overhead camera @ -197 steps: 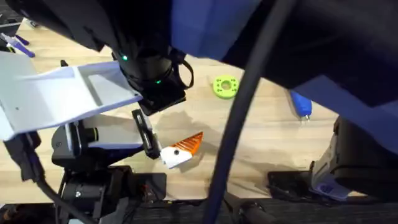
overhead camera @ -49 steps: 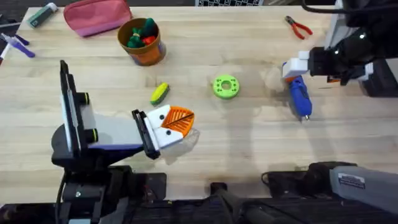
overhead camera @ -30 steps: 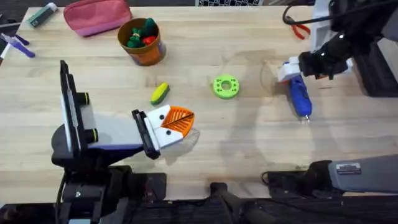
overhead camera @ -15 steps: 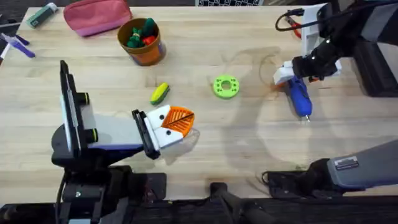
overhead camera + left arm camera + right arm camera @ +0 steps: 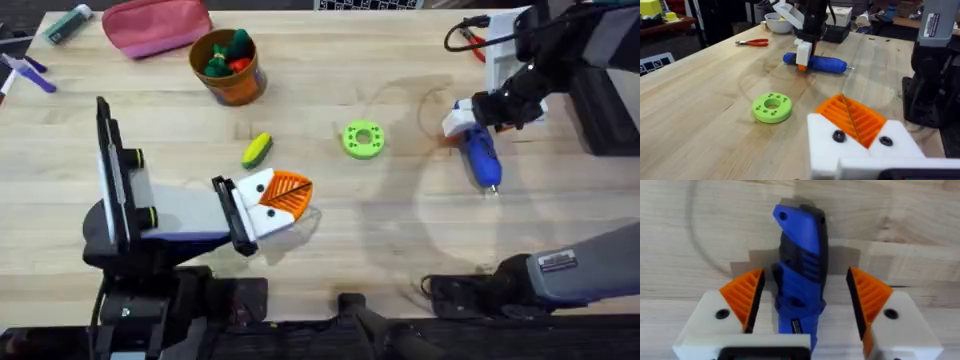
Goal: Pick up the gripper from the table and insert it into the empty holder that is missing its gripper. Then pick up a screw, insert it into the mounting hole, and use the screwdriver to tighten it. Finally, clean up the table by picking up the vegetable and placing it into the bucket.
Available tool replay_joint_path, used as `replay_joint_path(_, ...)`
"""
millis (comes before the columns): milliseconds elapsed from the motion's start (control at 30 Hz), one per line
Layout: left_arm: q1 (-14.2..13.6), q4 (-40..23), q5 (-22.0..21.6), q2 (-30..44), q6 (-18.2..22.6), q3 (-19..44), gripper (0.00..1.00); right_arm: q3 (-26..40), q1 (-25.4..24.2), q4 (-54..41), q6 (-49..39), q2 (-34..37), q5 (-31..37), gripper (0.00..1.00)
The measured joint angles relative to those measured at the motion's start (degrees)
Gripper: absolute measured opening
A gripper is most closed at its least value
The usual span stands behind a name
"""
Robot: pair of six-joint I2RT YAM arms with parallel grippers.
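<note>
At the 10 o'clock corner of the light plank-grained wooden table [image 5: 330, 230] lie a green marker, a pink zipped pouch [image 5: 155, 25] and some purple pens. Just right of the pouch, toward 11 o'clock, stands the small round orange-brown bucket [image 5: 228, 68] holding green and red toys. At 8 o'clock the left gripper [image 5: 275, 205] rests low over the table, white-based with an orange ribbed wedge on its tip; its fingers are together, and nothing is seen held in it. Just beside its fingers, toward the far edge, lies the small yellow and green corn-like toy vegetable [image 5: 257, 150], on the bare wood, apart from the bucket. Right of centre sits a green plastic ring [image 5: 363, 139] with small holes around its face. At 2 o'clock the blue pen-shaped powered screwdriver [image 5: 481, 155] lies flat, its thin metal tip pointing toward the near edge. The right gripper [image 5: 470, 115] is down over its back end; the right wrist view shows the orange ribbed pads [image 5: 742, 297] spread wide on either side of the blue body, not touching it. Red-handled pliers [image 5: 752, 43] lie beyond, near the far edge.
</note>
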Motion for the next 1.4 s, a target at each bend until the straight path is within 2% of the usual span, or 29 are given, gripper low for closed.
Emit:
replay_joint_path(267, 0.0, 0.0, 0.02, 0.0, 0.0, 0.0, 0.018, 0.0, -0.61, 0.43, -0.6, 1.14, -0.6, 0.928)
replay_joint_path(467, 0.0, 0.0, 0.02, 0.0, 0.0, 0.0, 0.018, 0.02, -0.7, 0.57, -0.64, 1.45, -1.55, 0.839)
replay_joint_path(633, 0.0, -0.01, 0.01, -0.01, 0.0, 0.0, 0.018, 0.02, -0.59, 0.66, -0.72, 1.66, -2.77, 0.489)
replay_joint_path(700, 0.0, 0.0, 0.02, 0.0, 0.0, 0.0, 0.018, 0.02, -0.59, 0.95, -1.07, 1.68, -2.42, 0.307)
replay_joint_path(767, 0.0, 0.0, 0.02, 0.0, 0.0, 0.0, 0.018, 0.02, -0.6, 1.53, -1.22, 2.11, -1.69, 0.066)
replay_joint_path(800, 0.0, 0.0, 0.01, 0.0, 0.0, 0.0, 0.018, 0.02, -0.63, 1.6, -1.1, 2.23, -1.63, 0.03)
replay_joint_path(1267, 0.0, 0.0, 0.02, 0.0, 0.0, 0.0, 0.018, 0.68, -0.17, -0.29, -0.99, 1.94, -1.6, 0.025)
replay_joint_path(1400, 0.0, 0.0, 0.01, 0.0, 0.0, 0.0, 0.018, 1.95, 1.38, -2.47, -0.73, -1.99, -2.87, 0.025)
